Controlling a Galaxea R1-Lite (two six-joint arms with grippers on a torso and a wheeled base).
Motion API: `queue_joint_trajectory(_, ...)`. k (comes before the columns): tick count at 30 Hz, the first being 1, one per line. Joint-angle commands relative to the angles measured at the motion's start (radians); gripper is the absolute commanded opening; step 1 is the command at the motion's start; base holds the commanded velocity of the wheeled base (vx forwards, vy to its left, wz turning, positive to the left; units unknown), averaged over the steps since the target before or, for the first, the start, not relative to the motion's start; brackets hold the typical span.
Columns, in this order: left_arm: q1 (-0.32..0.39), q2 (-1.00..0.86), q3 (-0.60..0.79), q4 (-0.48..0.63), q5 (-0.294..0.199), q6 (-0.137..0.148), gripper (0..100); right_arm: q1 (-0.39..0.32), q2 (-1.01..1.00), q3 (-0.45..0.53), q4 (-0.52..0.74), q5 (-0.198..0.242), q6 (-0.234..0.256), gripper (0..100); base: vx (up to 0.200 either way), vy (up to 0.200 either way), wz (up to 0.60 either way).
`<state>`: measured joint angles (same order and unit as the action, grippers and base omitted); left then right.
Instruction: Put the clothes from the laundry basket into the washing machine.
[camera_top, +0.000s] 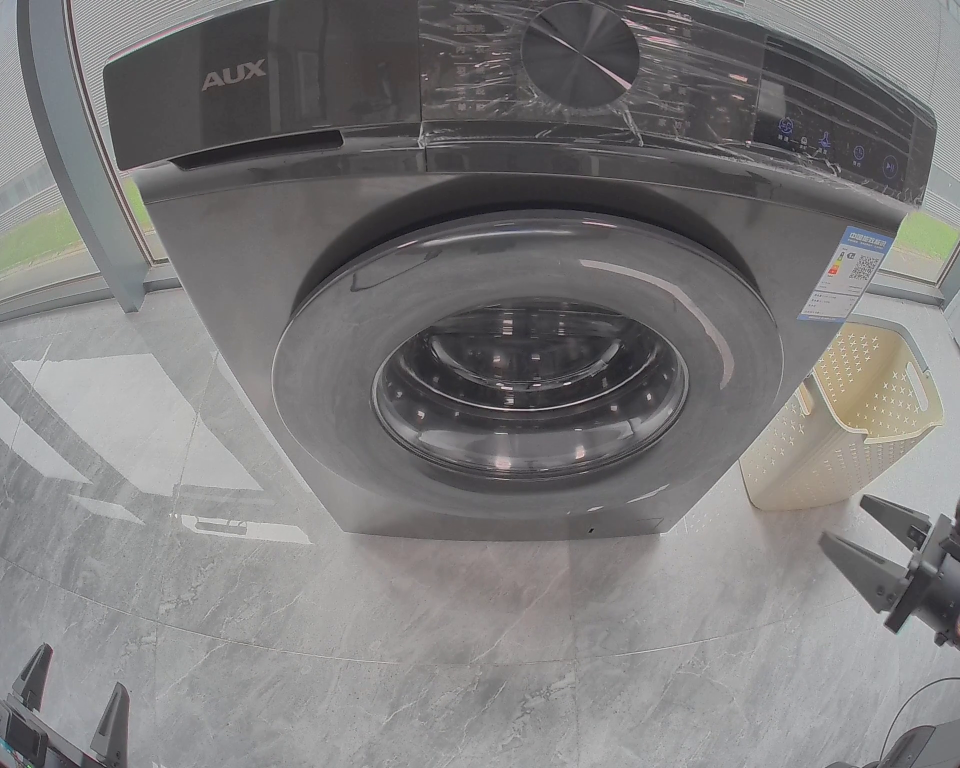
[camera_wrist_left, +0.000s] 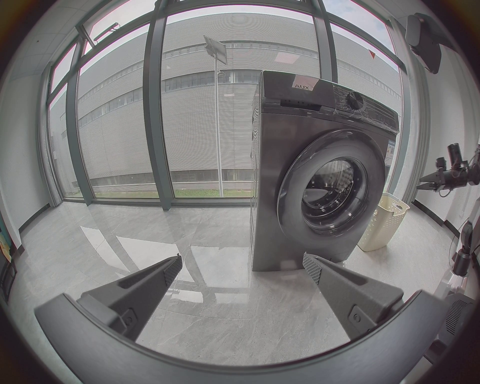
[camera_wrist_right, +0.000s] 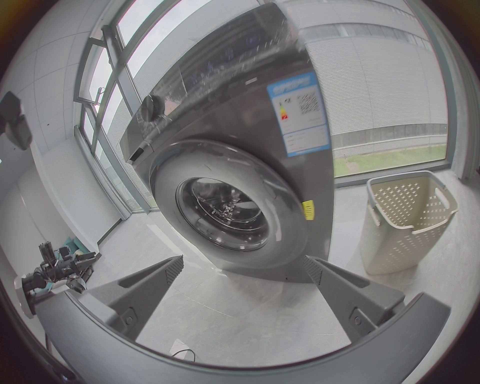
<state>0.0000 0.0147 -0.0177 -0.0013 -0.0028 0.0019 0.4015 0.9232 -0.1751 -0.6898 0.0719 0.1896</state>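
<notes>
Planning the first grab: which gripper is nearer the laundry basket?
Right. The right gripper hangs just before the laundry basket; the left gripper is far off, front-left of the washing machine.

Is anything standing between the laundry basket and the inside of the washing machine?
Yes: the round door of the washing machine is shut over the drum opening. Between the right claw and the laundry basket beside the machine, only bare floor shows.
</notes>
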Motion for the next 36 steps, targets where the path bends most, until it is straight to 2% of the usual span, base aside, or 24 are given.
queue_joint_trajectory(1,0.000,-0.010,0.018,0.000,0.000,-0.002,100,-0.317,-0.730,0.155,0.337,0.071,-0.081,100,0.000,0.000,0.00)
queue_joint_trajectory(4,0.000,-0.010,0.018,0.000,0.000,-0.002,100,-0.360,-0.856,0.157,0.463,0.074,-0.082,100,0.000,0.000,0.00)
queue_joint_trajectory(9,0.000,-0.010,0.018,0.000,-0.002,-0.002,100,-0.400,-0.923,0.175,0.569,0.080,-0.102,100,0.000,0.000,0.00)
queue_joint_trajectory(10,0.000,-0.010,0.018,0.000,-0.002,-0.002,100,-0.400,-0.923,0.175,0.587,0.068,-0.101,100,0.000,0.000,0.00)
queue_joint_trajectory(13,0.000,-0.010,0.018,0.000,-0.002,-0.002,100,-0.400,-0.923,0.174,0.638,-0.014,-0.108,100,0.000,0.000,0.00)
queue_joint_trajectory(14,0.000,-0.010,0.018,0.000,-0.002,-0.003,100,-0.400,-0.923,0.174,0.638,-0.014,-0.108,100,0.000,0.000,0.00)
queue_joint_trajectory(15,0.000,-0.010,0.018,0.000,-0.002,-0.003,100,-0.401,-0.923,0.174,0.638,-0.040,-0.111,100,0.000,0.000,0.00)
queue_joint_trajectory(16,0.000,-0.010,0.018,0.000,-0.002,-0.003,100,-0.403,-0.923,0.175,0.639,-0.063,-0.134,100,0.000,0.000,0.00)
queue_joint_trajectory(20,0.000,-0.010,0.018,0.000,0.000,0.004,100,-0.401,-0.923,0.175,0.636,-0.066,-0.136,100,0.000,0.000,0.00)
queue_joint_trajectory(22,0.000,-0.010,0.018,0.000,0.000,0.007,100,-0.405,-0.923,0.175,0.668,-0.142,-0.142,100,0.000,0.000,0.00)
queue_joint_trajectory(24,0.000,-0.010,0.018,0.001,0.000,0.009,100,-0.403,-0.923,0.171,0.682,-0.130,-0.144,100,0.000,0.000,0.00)
queue_joint_trajectory(26,0.000,-0.010,0.018,0.000,0.000,0.007,100,-0.401,-0.919,0.175,0.687,-0.093,-0.179,100,0.000,0.000,0.00)
queue_joint_trajectory(27,0.000,-0.012,0.018,0.000,0.000,0.006,100,-0.397,-0.914,0.175,0.688,-0.029,-0.240,100,0.000,0.000,0.00)
queue_joint_trajectory(28,0.000,-0.012,0.018,0.000,0.000,0.004,100,-0.397,-0.917,0.174,0.688,-0.001,-0.237,100,0.000,0.000,0.00)
queue_joint_trajectory(31,0.000,-0.012,0.018,0.000,0.000,0.006,100,-0.405,-0.916,0.175,0.685,-0.024,-0.214,100,0.000,0.000,0.00)
queue_joint_trajectory(36,0.000,-0.012,0.018,0.000,0.000,0.004,100,-0.401,-0.917,0.175,0.687,-0.026,-0.199,100,0.000,0.000,0.00)
